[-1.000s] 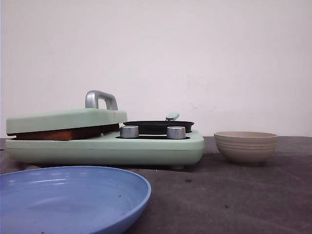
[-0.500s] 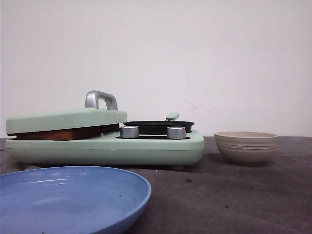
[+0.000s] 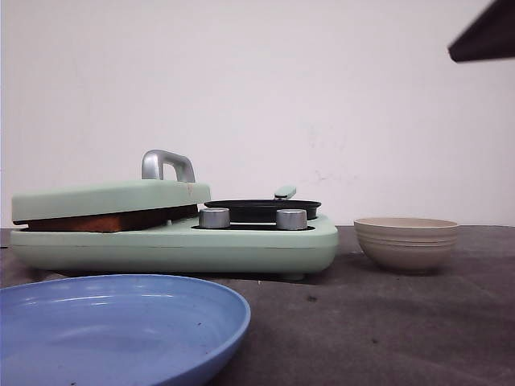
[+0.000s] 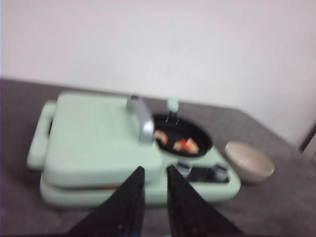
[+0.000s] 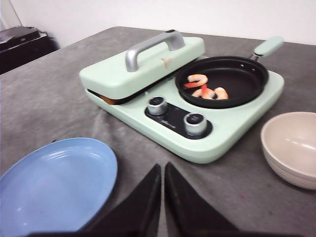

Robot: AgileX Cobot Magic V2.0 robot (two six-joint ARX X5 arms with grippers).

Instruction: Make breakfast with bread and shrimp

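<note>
1. The mint-green breakfast maker [image 3: 173, 241] sits on the grey table [image 3: 386, 322]; its lid [image 3: 109, 199] is down on the bread [image 3: 105, 220], whose brown crust edge shows in the gap.
2. Beside the lid, the black pan [image 5: 222, 79] holds the shrimp [image 5: 207, 89].
3. A beige bowl [image 3: 406, 241] stands to the maker's right; a blue plate [image 3: 113, 326] lies in front of it.
4. The left gripper [image 4: 154, 182] hangs before the maker, fingers slightly parted, holding nothing, though that view is blurred.
5. The right gripper [image 5: 163, 180] has its fingertips nearly touching, empty.

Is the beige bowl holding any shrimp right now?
No. In the right wrist view the beige bowl is empty, and the shrimp lie in the black pan.
</note>
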